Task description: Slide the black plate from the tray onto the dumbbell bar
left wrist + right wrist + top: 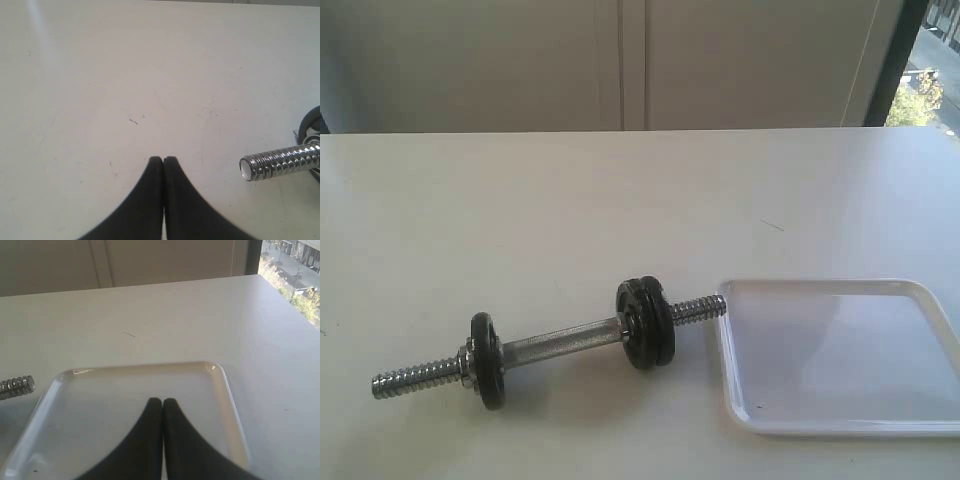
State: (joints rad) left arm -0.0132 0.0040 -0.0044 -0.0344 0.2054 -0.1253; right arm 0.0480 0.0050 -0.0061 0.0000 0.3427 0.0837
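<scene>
Since the black plate (652, 322) sits on the dumbbell bar (560, 345), off the tray (738, 415), I judge the task done; my left gripper (163, 159) and right gripper (162, 401) are pressed together, empty.

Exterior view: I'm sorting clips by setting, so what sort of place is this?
Likely an upper-floor office or lab, not a gym: a plain white table, a pale panelled wall behind it, and a window looking down on trees and a street.

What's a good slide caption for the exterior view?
Dumbbell bar carrying black plates lies on the table, its threaded end beside the white tray.
</scene>
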